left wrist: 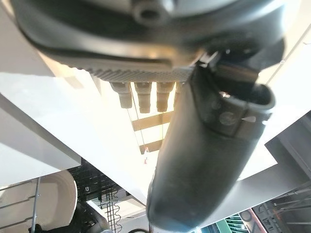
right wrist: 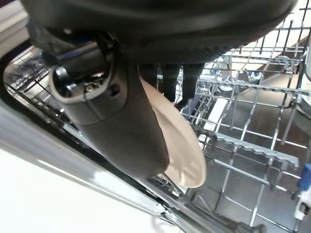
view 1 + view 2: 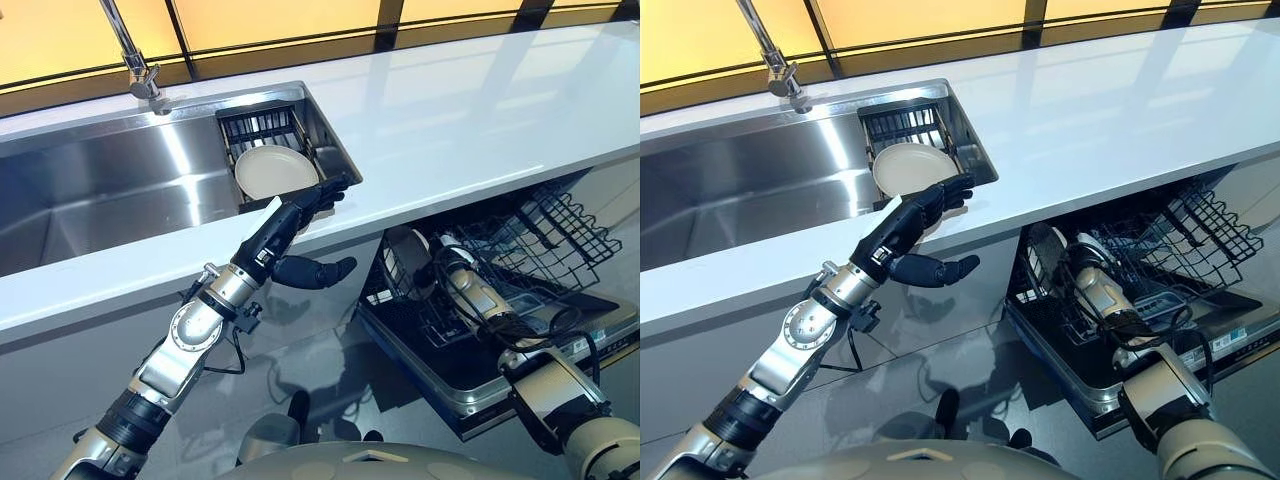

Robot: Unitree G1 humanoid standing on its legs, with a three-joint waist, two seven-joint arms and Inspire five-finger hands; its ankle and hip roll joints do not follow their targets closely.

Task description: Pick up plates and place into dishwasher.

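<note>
A cream plate (image 3: 275, 170) leans in the black dish rack (image 3: 262, 125) at the right end of the sink. My left hand (image 3: 300, 212) is open at the counter's front edge just in front of it. Its fingers reach over the edge toward the plate's rim, and its thumb (image 3: 318, 271) hangs below the counter. My right hand (image 3: 432, 262) is down in the dishwasher's lower rack (image 3: 560, 225). It is opening around a second cream plate (image 2: 181, 148), held on edge among the wire tines, with the thumb (image 2: 121, 116) across its face.
The steel sink (image 3: 120, 190) with its faucet (image 3: 135, 60) lies at the left of the white counter (image 3: 480, 110). The dishwasher door (image 3: 565, 345) hangs open below the counter at the right, with the wire rack pulled out over it.
</note>
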